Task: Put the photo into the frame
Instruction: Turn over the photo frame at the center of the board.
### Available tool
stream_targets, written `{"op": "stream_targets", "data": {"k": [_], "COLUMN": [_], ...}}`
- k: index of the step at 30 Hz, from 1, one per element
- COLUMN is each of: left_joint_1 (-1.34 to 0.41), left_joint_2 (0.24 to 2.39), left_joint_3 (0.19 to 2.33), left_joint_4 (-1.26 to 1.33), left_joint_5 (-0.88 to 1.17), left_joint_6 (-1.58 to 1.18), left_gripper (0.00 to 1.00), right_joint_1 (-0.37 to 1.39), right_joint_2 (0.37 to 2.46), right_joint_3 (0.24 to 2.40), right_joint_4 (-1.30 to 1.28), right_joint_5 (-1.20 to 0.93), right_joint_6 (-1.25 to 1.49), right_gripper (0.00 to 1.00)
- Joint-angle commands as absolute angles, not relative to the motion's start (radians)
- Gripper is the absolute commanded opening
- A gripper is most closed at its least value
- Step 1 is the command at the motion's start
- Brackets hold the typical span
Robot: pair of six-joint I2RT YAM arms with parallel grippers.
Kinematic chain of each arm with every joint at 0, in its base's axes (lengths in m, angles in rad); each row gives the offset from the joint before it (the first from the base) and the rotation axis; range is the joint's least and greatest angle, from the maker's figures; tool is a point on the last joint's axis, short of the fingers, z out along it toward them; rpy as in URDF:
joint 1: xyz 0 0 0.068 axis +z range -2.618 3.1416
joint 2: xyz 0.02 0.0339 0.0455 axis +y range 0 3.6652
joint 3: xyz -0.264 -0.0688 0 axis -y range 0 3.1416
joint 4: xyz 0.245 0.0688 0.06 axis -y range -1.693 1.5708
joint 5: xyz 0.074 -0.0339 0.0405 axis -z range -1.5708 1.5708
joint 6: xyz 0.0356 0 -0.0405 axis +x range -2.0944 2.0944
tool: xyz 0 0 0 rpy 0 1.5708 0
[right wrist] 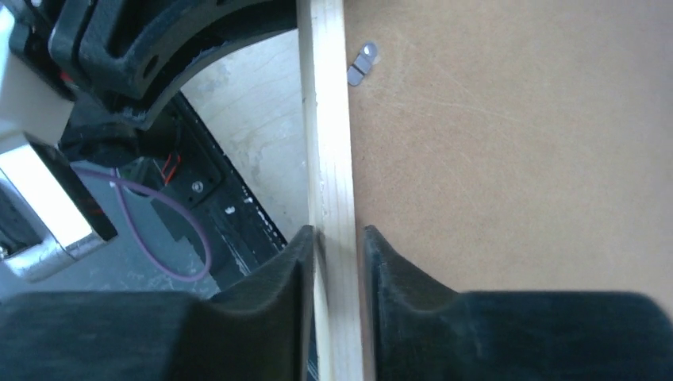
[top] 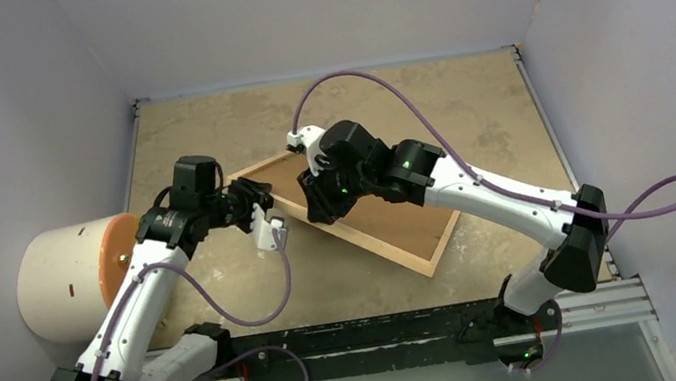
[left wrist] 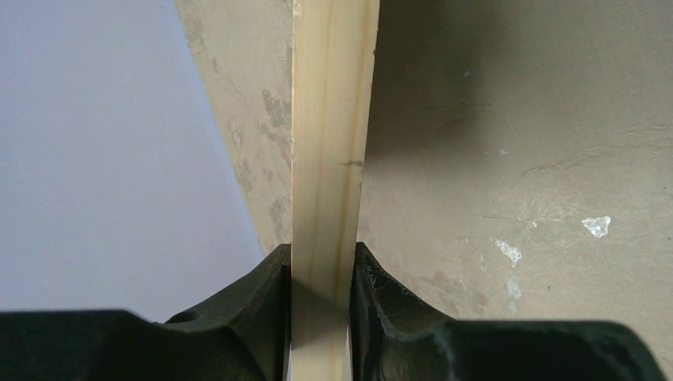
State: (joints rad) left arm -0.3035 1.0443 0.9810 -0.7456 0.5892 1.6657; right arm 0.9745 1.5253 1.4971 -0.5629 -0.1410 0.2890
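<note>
The frame [top: 374, 244] of light-wood moulding is held up off the table, back-side up, over its middle, with the brown backing board [top: 398, 214] in it. My left gripper [top: 260, 202] is shut on the moulding at the frame's left corner; the wood strip [left wrist: 329, 143] runs up between its fingers [left wrist: 319, 262]. My right gripper [top: 320, 208] is shut on the near-left moulding [right wrist: 329, 159], one finger outside and one against the backing board [right wrist: 516, 159]. A small metal turn clip [right wrist: 361, 63] sits on the board. The photo is out of view.
A white cylinder with an orange face [top: 65, 282] stands at the left wall. A black rail [top: 385, 330] runs along the near edge. Grey walls close in the table on three sides. My left arm [right wrist: 143, 48] is close to my right gripper.
</note>
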Motion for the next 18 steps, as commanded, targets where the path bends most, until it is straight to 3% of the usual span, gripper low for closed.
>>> {"op": "stream_targets", "data": {"k": [1, 11, 18], "left_joint_1": [-0.307, -0.307, -0.307], "left_joint_2": [1.029, 1.037, 1.047], "left_joint_3": [1.037, 1.067, 1.087], "left_joint_4": [-0.716, -0.731, -0.742], "left_joint_5": [0.608, 0.615, 0.607], "left_joint_6": [1.594, 1.533, 1.515], "left_gripper": [0.2, 0.2, 0.21], "right_joint_1": [0.974, 1.048, 1.127], "right_joint_2": [1.498, 1.449, 1.479], "right_joint_3": [1.55, 1.533, 1.52], "right_joint_4": [-0.596, -0.738, -0.791], "right_joint_5": [-0.009, 0.091, 0.241], "right_joint_6": [0.22, 0.054, 0.017], "right_gripper": [0.44, 0.75, 0.81]}}
